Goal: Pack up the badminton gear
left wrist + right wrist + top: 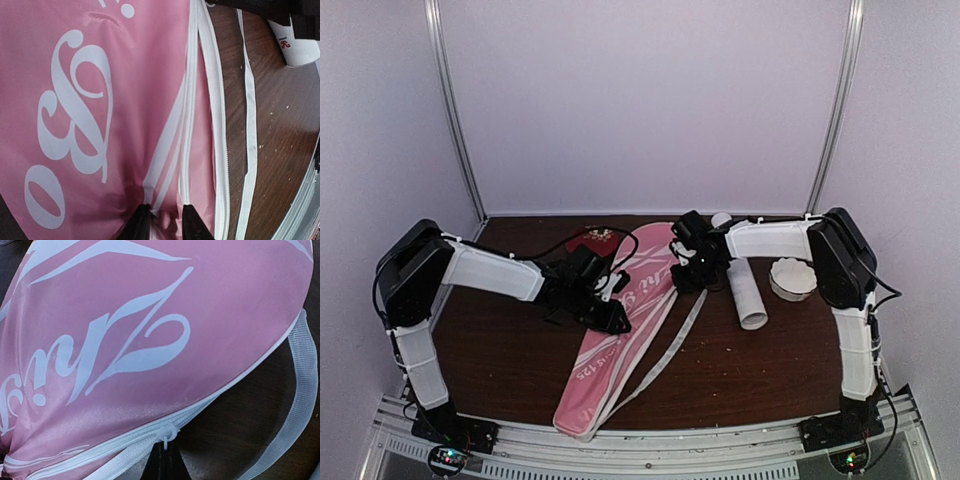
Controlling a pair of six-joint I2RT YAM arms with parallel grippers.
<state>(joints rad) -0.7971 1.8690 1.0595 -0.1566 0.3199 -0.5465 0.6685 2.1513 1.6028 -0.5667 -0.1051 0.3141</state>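
The pink racket-shaped bag lies slantwise on the dark table, white lettering up. My left gripper sits over its middle. In the left wrist view its fingertips stand a little apart with a puckered fold of the pink bag between them, beside the white zip. My right gripper is shut on the small white zip pull at the rounded head of the bag. A long white tube lies to the right of the bag, and a white bowl rests beyond it. No racket shows.
The bag's white strap trails over the table towards the front. A small dark red dish stands at the back behind the left gripper. The tube's end shows in the left wrist view. White walls close in the back and sides.
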